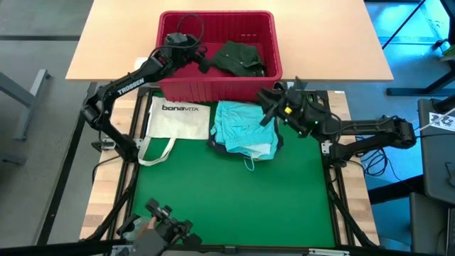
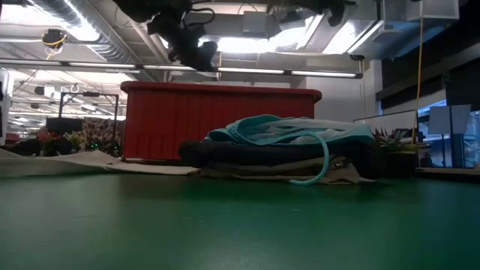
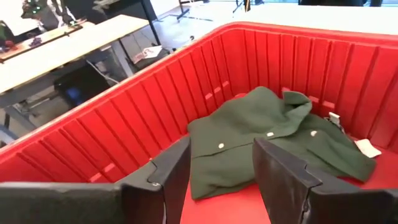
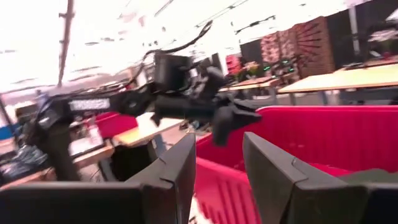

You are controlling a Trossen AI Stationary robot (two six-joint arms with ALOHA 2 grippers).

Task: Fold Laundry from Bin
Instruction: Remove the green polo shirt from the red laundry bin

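- Two dark arms work at the far side of the green mat (image 1: 234,199), near the red bin (image 1: 170,89).
- Left gripper (image 1: 201,62) hangs over the inside of the bin, its fingers (image 3: 171,171) parted with a clear gap between them and nothing held; the left wrist view looks past them at a slant at the dark green garment (image 3: 261,140).
- That dark green garment (image 1: 240,57) lies crumpled on the bin's floor, toward the right half of the bin, with small pale buttons showing on it and a white tag by its edge.
- Right gripper (image 1: 266,114) hovers just above the bin's near right corner, by the far edge of the pile on the mat; its fingers (image 4: 177,171) stand part-way apart and carry nothing.
- In the right wrist view the left arm's gripper (image 4: 227,121) shows beyond those fingers, above the bin's rim (image 4: 323,112).
- A pile of laundry sits on the mat just in front of the bin: the light turquoise garment (image 1: 245,128) on top, with a dark grey garment (image 2: 255,155) under it, its edge peeking out.
- In the low view a turquoise loop droops down the pile's front, and the bin (image 2: 217,120) rises behind it.
- A white tote bag (image 1: 178,119) printed "bonaVITA" lies flat to the left of the pile, its handle stretched toward the near side.
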